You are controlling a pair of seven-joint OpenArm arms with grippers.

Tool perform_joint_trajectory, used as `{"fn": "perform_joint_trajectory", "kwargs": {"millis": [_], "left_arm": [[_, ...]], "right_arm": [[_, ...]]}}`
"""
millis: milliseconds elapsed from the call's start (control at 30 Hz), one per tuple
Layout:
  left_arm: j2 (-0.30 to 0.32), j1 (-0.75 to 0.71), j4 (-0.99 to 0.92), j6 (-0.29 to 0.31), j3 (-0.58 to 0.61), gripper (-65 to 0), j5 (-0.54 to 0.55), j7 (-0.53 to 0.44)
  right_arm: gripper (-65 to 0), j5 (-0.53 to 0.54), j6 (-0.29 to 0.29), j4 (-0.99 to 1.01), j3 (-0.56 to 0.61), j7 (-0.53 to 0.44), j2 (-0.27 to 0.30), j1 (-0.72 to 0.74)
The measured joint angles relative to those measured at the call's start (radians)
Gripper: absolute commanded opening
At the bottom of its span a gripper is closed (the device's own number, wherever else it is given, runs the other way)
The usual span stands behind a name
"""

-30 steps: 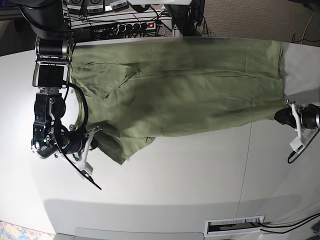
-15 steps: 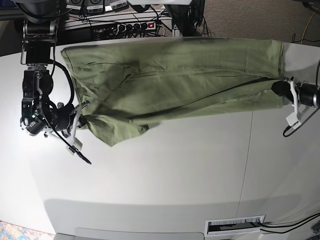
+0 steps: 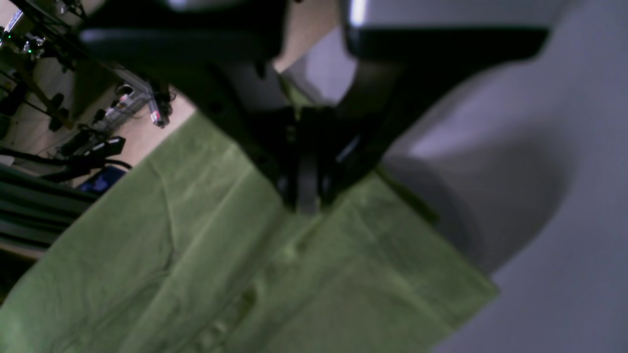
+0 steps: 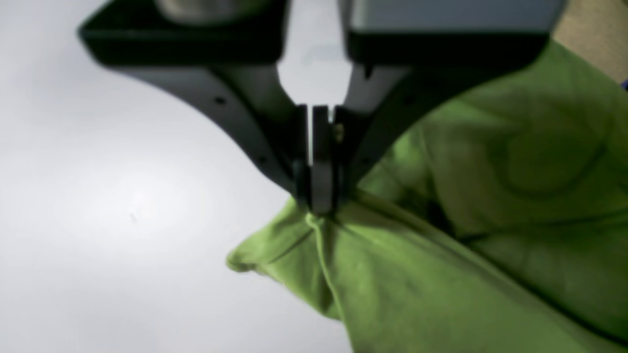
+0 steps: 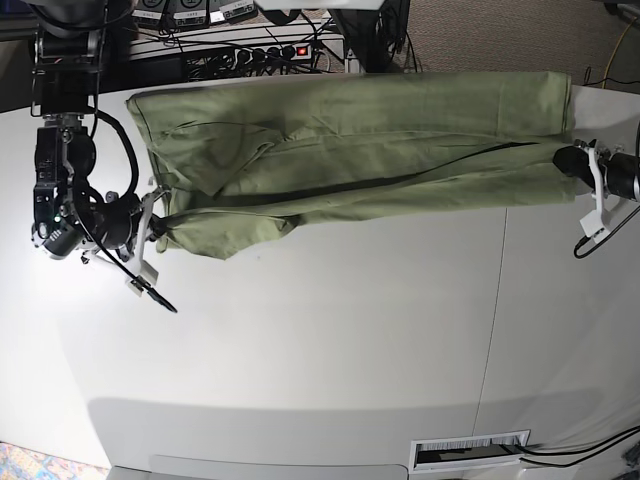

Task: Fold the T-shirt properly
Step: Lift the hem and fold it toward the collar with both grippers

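We find the T-shirt (image 5: 360,150) stretched lengthwise across the far part of the white table (image 5: 330,350), its near long edge lifted and carried over the body of the garment. The right gripper (image 4: 316,206) has its jaws pressed together on a bunched corner of the green cloth at the sleeve end. The left gripper (image 3: 301,203) is likewise clamped on the hem end, at the opposite side of the table.

We judge the step in hand to be the first lengthwise fold, about half carried. The next move calls for both arms to travel together toward the far edge, keeping the cloth taut, and to lay the held edge flat before letting go.

The collar and its tag are not visible to us. Both wrist views are blurred, so how many layers each gripper pinches cannot be told. The far edge of the shirt sits close to the table rim; whether it overhangs is unclear.
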State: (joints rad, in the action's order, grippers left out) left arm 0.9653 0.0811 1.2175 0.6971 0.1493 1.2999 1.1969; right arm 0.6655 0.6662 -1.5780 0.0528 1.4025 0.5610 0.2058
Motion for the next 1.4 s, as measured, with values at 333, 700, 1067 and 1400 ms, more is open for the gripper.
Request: {"fn": "perform_joint_trajectory", "kwargs": {"millis": [333, 700, 1067, 1400], "left_arm": [[0.002, -0.018, 0.001, 0.0, 0.0, -65.0, 0.003, 0.0], [0.002, -0.047, 0.001, 0.0, 0.0, -65.0, 0.034, 0.06], [0.002, -0.047, 0.001, 0.0, 0.0, -54.5, 0.086, 0.064], [0.016, -0.047, 0.11, 0.0, 0.0, -37.9, 0.14, 0.083]], "right_arm": [[-65.0, 0.047, 0.0, -0.031, 0.0, 0.0, 0.043, -0.076], [-65.0, 0.088, 0.0, -0.031, 0.0, 0.0, 0.065, -0.09], [-65.0, 0.084, 0.0, -0.031, 0.0, 0.0, 0.065, -0.09], [-44.8, 0.177, 0.005, -0.032, 0.0, 0.003, 0.065, -0.09]]}}
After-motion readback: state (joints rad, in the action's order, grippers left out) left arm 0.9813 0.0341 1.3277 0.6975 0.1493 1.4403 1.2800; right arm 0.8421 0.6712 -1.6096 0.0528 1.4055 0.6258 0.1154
